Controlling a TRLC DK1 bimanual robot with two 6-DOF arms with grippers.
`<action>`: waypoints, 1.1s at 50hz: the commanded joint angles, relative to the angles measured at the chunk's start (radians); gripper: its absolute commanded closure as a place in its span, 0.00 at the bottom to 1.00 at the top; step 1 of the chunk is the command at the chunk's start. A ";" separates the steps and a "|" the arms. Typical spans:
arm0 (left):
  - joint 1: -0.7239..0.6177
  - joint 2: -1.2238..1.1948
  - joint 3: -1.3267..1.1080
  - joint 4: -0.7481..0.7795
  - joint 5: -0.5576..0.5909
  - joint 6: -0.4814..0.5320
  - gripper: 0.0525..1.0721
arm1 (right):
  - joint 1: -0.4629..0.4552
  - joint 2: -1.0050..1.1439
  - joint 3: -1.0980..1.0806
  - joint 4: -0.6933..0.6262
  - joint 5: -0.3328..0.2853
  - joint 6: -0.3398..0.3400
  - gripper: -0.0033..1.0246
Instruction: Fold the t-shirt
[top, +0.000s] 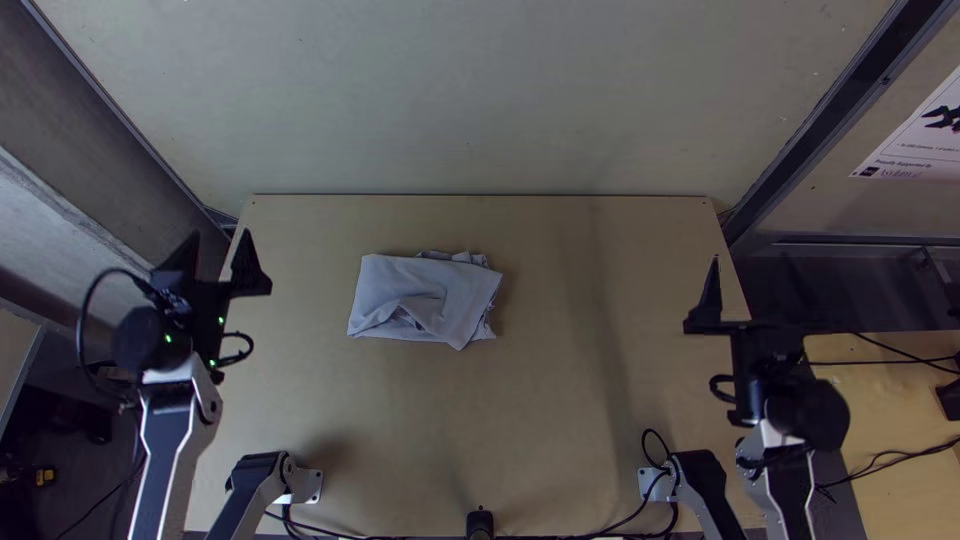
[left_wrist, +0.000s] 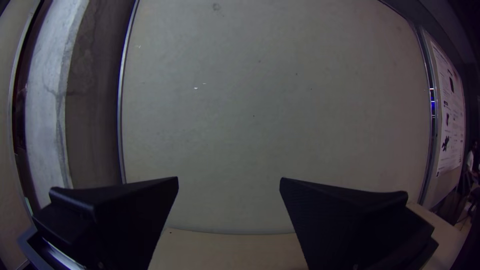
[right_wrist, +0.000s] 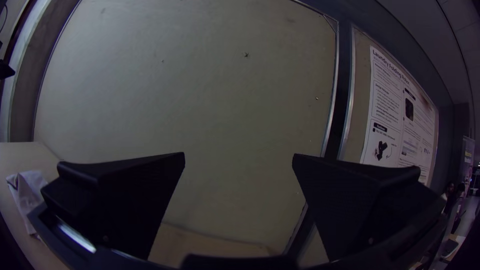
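Note:
The light grey-blue t-shirt (top: 420, 298) lies in a small, roughly rectangular folded bundle on the table, left of its middle, with rumpled layers along the far and right edges and a loose fold in front. My left gripper (top: 215, 258) is held at the table's left edge, apart from the cloth; in the left wrist view the left gripper (left_wrist: 229, 182) is open with nothing between its fingers. Over the right edge is my right gripper (top: 757, 300), well away from the cloth. The right wrist view shows the right gripper (right_wrist: 239, 157) open and empty, and part of the t-shirt (right_wrist: 31, 192).
The wooden table (top: 560, 400) extends around the cloth. A pale wall panel (top: 480, 100) rises behind its far edge. Two smaller bracketed arm-like parts (top: 262, 490) and black cables (top: 600, 533) are at the near edge. A poster (top: 918, 135) hangs at the right.

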 joint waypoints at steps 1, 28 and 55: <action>0.005 -0.088 -0.120 0.078 -0.003 0.039 0.05 | -0.001 -0.075 -0.081 0.037 0.010 -0.025 0.04; 0.008 -0.267 -0.447 0.265 -0.046 0.042 0.05 | 0.015 -0.369 -0.419 0.103 0.009 -0.016 0.04; -0.033 -0.542 -0.675 0.287 -0.035 0.006 0.05 | 0.034 -0.403 -0.543 0.050 0.003 0.051 0.04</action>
